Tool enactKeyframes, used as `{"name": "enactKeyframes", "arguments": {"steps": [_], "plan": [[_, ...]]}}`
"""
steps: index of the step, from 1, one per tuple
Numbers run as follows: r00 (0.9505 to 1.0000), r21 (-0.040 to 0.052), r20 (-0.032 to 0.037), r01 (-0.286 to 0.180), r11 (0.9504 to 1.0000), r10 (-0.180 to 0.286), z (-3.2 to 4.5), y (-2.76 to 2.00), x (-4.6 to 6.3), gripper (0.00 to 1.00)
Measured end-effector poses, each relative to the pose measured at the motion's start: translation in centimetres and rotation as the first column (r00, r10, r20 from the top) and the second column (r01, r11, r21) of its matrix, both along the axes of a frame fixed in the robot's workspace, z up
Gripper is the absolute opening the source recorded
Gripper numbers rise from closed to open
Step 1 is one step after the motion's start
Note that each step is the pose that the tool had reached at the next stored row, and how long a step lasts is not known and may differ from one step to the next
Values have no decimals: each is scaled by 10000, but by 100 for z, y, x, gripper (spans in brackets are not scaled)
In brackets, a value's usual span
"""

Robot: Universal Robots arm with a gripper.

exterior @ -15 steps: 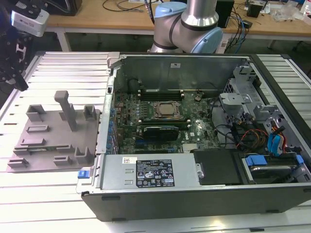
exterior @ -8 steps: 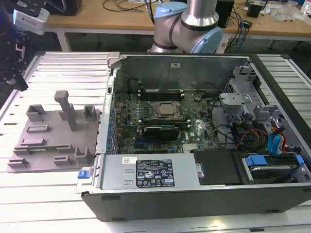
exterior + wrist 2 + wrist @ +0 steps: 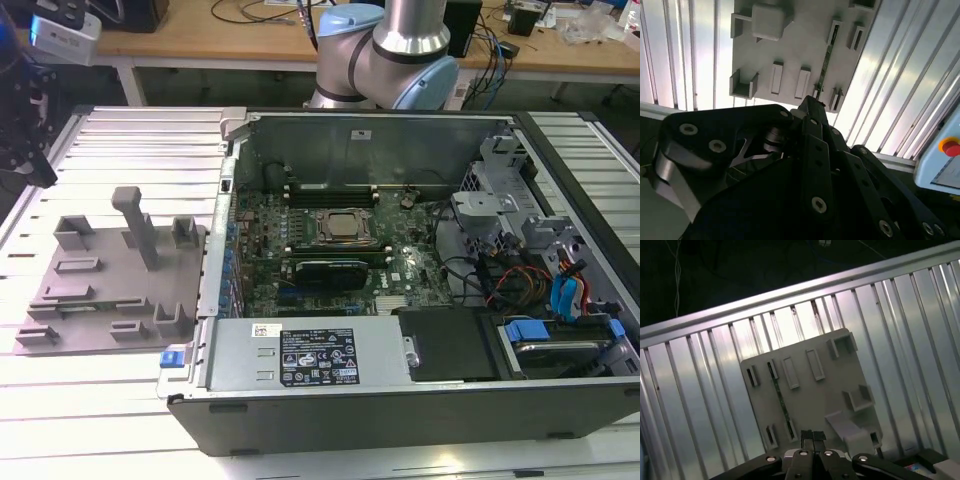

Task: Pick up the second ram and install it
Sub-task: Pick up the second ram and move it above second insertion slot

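Note:
The second ram (image 3: 780, 399) is a thin green stick standing on edge in slotted holders of the grey tray (image 3: 830, 390). It also shows in the second wrist view as a narrow dark strip (image 3: 825, 61) on the tray (image 3: 790, 50). My gripper (image 3: 813, 436) hangs above the tray's edge, well clear of the ram, with its two fingertips pressed together and nothing between them. In the exterior view the black gripper (image 3: 28, 135) sits at the far left, above and beside the tray (image 3: 100, 260).
The open computer case (image 3: 400, 385) lies to the exterior view's right of the tray, with the CPU socket (image 3: 343, 226) and memory slots on its motherboard. The tray carries upright holders (image 3: 135, 225). A pendant with a red button (image 3: 951, 147) lies beside the ribbed metal table (image 3: 920, 340).

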State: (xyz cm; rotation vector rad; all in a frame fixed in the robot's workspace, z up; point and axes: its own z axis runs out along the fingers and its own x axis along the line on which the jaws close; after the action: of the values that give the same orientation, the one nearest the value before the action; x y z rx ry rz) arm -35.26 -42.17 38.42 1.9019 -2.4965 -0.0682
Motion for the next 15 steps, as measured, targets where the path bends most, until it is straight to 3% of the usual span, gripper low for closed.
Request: {"name": "enactKeyframes", "arguments": {"steps": [7, 11, 15], "plan": [[9963, 0, 0, -855, 9963, 855, 0, 0, 0, 8], [9911, 1, 0, -1331, 9911, 1331, 0, 0, 0, 8], [9821, 0, 0, -1884, 9821, 1884, 0, 0, 0, 8]]}}
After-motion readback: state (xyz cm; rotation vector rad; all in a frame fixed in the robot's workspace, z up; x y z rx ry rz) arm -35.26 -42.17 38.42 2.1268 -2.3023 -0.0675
